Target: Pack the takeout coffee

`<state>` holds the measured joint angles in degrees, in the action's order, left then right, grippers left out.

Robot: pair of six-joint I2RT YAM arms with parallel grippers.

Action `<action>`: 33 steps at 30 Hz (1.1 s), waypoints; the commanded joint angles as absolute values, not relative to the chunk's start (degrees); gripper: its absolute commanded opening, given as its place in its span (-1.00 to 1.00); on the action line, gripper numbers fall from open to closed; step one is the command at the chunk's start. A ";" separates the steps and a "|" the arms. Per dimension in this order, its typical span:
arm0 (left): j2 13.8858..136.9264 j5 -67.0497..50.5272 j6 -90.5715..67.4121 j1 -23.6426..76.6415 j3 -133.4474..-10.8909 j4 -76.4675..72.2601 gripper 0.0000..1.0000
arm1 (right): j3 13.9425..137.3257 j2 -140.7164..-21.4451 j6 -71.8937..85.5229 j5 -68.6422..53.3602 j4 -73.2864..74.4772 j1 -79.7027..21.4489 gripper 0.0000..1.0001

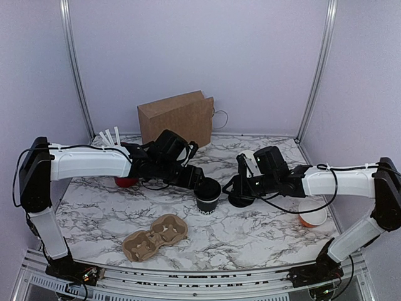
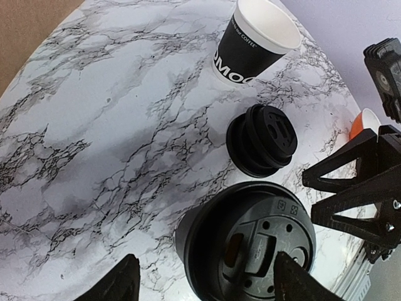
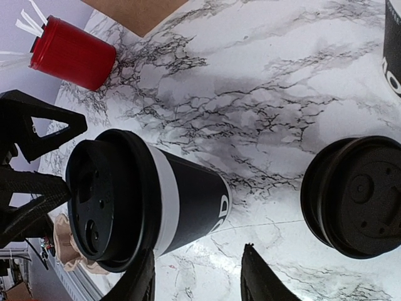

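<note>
Takeout coffee [image 1: 208, 193] stands lidded between the parted jaws of the left gripper [image 2: 207, 281]; right gripper [image 3: 197, 276] parted, empty; the grasp seems in hand, needing a firm, level squeeze next.

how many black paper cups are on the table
2. The lidded cup stands in the middle of the table; the open cup, white inside, stands behind the loose black lids. The brown bag could hide others.

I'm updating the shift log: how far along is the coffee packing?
Done: the takeout coffee wears its lid. In hand: the left pincer straddles it, open, not gripping; the right pincer hangs open, empty. Left: the cup stands on the table, the cardboard carrier is empty, and the brown bag probably comes last.
</note>
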<state>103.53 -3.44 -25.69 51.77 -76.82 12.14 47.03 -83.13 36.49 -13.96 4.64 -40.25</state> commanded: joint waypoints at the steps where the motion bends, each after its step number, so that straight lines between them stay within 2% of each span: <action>1: 104.56 -3.79 -25.75 52.42 -78.49 12.69 0.45 | 49.39 -82.13 36.88 -13.12 3.44 -39.90 -0.11; 33: 106.24 -3.66 -25.79 53.88 -79.03 12.71 0.40 | 50.39 -85.21 38.31 -15.35 -0.40 -41.39 -0.11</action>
<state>105.32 -3.55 -25.71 53.58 -77.73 12.12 47.99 -84.18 37.76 -14.98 1.28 -40.80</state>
